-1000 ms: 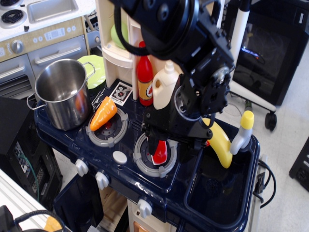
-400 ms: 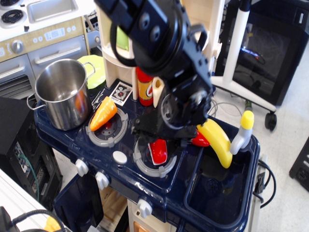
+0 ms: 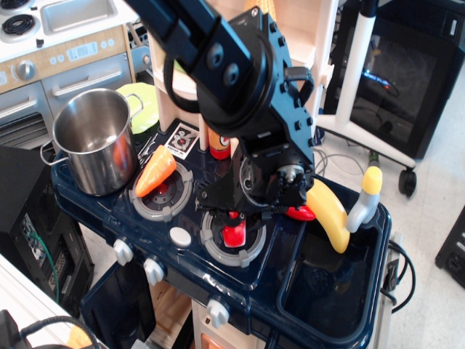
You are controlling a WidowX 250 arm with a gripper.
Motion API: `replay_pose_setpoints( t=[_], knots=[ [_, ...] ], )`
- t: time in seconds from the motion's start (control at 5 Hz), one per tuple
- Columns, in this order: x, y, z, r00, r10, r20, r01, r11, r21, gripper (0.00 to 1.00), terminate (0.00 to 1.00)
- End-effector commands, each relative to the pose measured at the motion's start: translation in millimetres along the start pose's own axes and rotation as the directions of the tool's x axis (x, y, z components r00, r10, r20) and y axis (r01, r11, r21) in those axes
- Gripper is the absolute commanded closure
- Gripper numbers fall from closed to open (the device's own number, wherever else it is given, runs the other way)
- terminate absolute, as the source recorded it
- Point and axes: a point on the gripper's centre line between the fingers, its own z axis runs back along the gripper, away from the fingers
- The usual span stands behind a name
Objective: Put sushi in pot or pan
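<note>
The sushi (image 3: 234, 234), a small red piece, lies on the right burner (image 3: 218, 251) of the dark blue toy stove. My black gripper (image 3: 234, 218) has come down right over it, with a finger on either side of its top, and looks open. The bulky wrist hides the upper part of the sushi. The steel pot (image 3: 94, 138) stands upright and empty at the stove's back left corner, well to the left of the gripper.
An orange carrot (image 3: 155, 170) lies on the left burner between pot and gripper. A yellow banana (image 3: 328, 214) and a grey faucet (image 3: 365, 196) sit at the sink (image 3: 327, 291) on the right. A red bottle (image 3: 218, 145) and a green plate (image 3: 142, 102) stand behind.
The arm has swung left and dropped lower over the right burner. The gripper now covers more of the sushi. Pot, carrot and banana have not moved.
</note>
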Motion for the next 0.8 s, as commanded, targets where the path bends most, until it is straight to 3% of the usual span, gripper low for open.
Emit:
replay_pose_setpoints(
  t=[0.0, 0.2, 0.4, 0.6],
  knots=[
    [45, 51, 48, 0.98, -0.172, -0.102, 0.17, 0.985, -0.029, 1.0, 0.0],
    [65, 96, 53, 0.959, -0.265, -0.102, 0.264, 0.964, -0.022, 1.0, 0.0],
    [88, 135, 47, 0.951, -0.287, -0.115, 0.283, 0.958, -0.048, 1.0, 0.0],
    [108, 150, 44, 0.937, -0.331, -0.108, 0.328, 0.943, -0.046, 1.0, 0.0]
  ],
)
